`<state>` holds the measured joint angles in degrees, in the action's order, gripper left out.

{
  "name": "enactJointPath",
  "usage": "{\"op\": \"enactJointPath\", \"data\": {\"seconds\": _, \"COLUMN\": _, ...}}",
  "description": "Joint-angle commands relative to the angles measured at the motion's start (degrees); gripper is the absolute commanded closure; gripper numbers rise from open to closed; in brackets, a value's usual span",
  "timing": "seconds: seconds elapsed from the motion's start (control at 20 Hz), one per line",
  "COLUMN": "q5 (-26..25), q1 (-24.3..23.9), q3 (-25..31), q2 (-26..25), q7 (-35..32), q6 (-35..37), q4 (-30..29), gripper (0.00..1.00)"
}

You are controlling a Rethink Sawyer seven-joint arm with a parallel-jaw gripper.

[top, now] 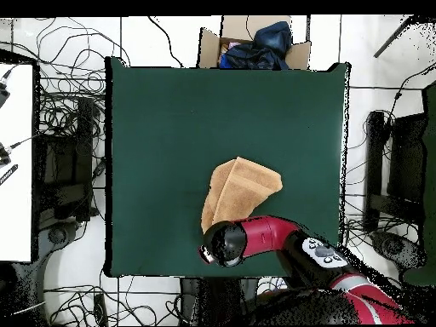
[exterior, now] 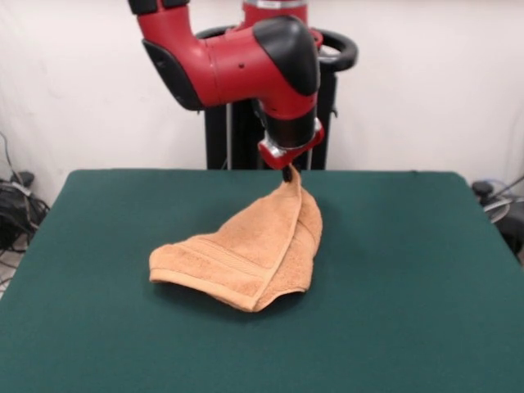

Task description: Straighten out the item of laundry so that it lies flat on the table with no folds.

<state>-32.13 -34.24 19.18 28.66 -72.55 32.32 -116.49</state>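
Note:
A peach-tan terry towel point(exterior: 246, 258) is folded over itself, its lower part resting on the dark green table point(exterior: 409, 270). One corner is lifted into a peak at the far side. My gripper point(exterior: 290, 173) hangs from the red arm right above that peak and is shut on the towel's corner. From overhead the towel point(top: 241, 189) shows as a folded wedge near the table's point(top: 162, 128) middle, and the arm's wrist point(top: 228, 243) hides the gripper and the held corner.
A cardboard box point(top: 255, 41) with dark cloth stands beyond the table's far edge in the overhead view. Cables and equipment lie on the floor around the table. Green surface shows on all sides of the towel.

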Motion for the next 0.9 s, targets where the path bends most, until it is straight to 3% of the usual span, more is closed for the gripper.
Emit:
{"op": "enactJointPath", "data": {"seconds": 0.05, "q5": 0.90, "q1": 1.56, "q3": 3.43, "q2": 0.05, "q7": -2.14, "q6": 2.21, "q4": 4.85, "gripper": 1.00}}
{"op": "enactJointPath", "data": {"seconds": 0.5, "q5": -1.81, "q1": -3.58, "q3": 5.95, "q2": 2.96, "q7": -6.89, "q6": -18.44, "q4": 0.46, "gripper": 1.00}}
{"op": "enactJointPath", "data": {"seconds": 0.9, "q5": -2.36, "q1": 2.54, "q3": -4.18, "q2": 5.03, "q7": -11.56, "q6": -23.72, "q4": 2.55, "gripper": 1.00}}
